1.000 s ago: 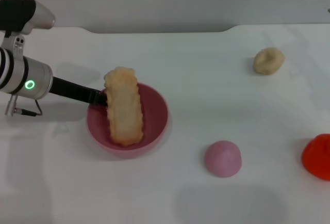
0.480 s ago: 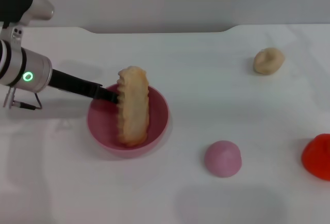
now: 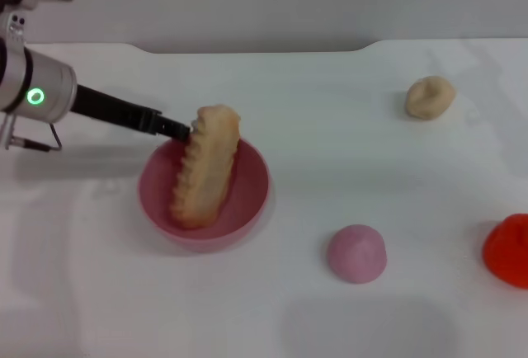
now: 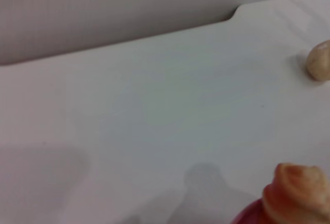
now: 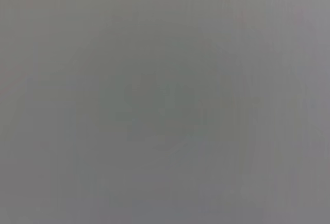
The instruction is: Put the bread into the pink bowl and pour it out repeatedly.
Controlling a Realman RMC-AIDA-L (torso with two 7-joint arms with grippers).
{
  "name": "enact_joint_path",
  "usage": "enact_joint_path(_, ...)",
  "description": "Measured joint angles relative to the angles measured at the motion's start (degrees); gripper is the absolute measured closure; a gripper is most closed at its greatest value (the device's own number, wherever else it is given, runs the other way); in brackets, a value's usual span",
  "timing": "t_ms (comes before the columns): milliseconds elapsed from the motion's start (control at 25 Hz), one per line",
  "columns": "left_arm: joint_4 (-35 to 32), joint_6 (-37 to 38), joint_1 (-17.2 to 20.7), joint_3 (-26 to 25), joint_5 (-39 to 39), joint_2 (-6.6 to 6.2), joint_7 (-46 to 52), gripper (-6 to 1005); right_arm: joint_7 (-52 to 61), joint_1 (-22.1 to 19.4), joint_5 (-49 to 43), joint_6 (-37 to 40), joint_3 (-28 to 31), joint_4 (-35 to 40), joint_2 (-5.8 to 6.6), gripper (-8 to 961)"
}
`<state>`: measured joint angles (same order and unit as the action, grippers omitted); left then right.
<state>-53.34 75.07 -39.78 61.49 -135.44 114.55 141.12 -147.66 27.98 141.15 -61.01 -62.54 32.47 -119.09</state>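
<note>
White desk (image 3: 330, 127) carries the pink bowl (image 3: 247, 209); the bread (image 3: 205, 168), a ridged pale tan loaf, leans inside it, its top end poking above the rim at the left jaws (image 3: 177, 129), which are open. Right jaws are out of view. A blank grey surface lies beyond them.

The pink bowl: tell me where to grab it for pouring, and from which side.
Grip the pink bowl by its thin rim on the robot's left, near the left claw. The bread leans across the middle with its top over the far rim, so the left edge looks freest.
</note>
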Motion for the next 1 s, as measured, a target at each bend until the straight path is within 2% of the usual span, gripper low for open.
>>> enact_joint_path(200, -7.70, 1.41, 1.34, -2.35, 0.09, 0.15, 0.48, 397, 0.00, -0.08, 0.13, 0.00, 0.01, -0.65, 0.07, 258)
enact_joint_path(280, -11.15, 0.83, 2.18, -3.97, 0.35, 0.83, 0.15, 398, 0.00, -0.13, 0.19, 0.00, 0.04, -0.94, 0.08, 258)
enact_joint_path(320, -13.15, -0.04, 2.73, -5.14, 0.62, 1.52, -0.75, 398, 0.00, -0.15, 0.29, -0.01, 0.06, -1.13, 0.09, 258)
enact_joint_path(360, -16.09, -2.04, 3.91, -6.62, 2.48, 2.81, -3.45, 398, 0.00, -0.20, 0.42, -0.01, 0.07, -1.28, 0.09, 258)
enact_joint_path(440, -16.91, -3.49, 4.72, -6.76, 4.80, 3.11, -5.42, 399, 0.00, -0.37, 0.71, 0.00, 0.08, -1.65, 0.09, 258)
enact_joint_path(600, -16.68, -11.88, 9.09, -4.03, 22.63, 3.33, -18.15, 400, 0.00, -0.68, 0.85, 0.39, 0.11, -2.55, 0.15, 258)
enact_joint_path(720, -13.73, -17.74, 12.52, -1.27, 38.70, 3.47, -32.60, 401, 0.00, -0.83, 0.87, 0.60, 0.15, -3.50, 0.17, 258)
enact_joint_path(760, -10.59, -20.04, 14.41, 0.46, 50.47, 3.63, -43.45, 401, 0.00, -0.95, 0.88, 0.62, 0.15, -3.84, 0.19, 258)
enact_joint_path(800, -10.59, -20.04, 14.41, 0.46, 50.47, 3.63, -43.45, 401, 0.00, -1.10, 0.88, 0.62, 0.16, -4.11, 0.22, 258)
enact_joint_path(880, -5.60, -20.66, 15.64, 2.08, 63.96, 3.69, -55.99, 401, -0.01, -1.39, 0.88, 0.71, 0.16, -4.89, 0.25, 258)
enact_joint_path(1000, 2.84, -18.10, 16.25, 3.15, 79.96, 3.79, -71.66, 402, -0.20, -1.59, 0.88, 0.78, 0.58, -6.71, 0.26, 258)
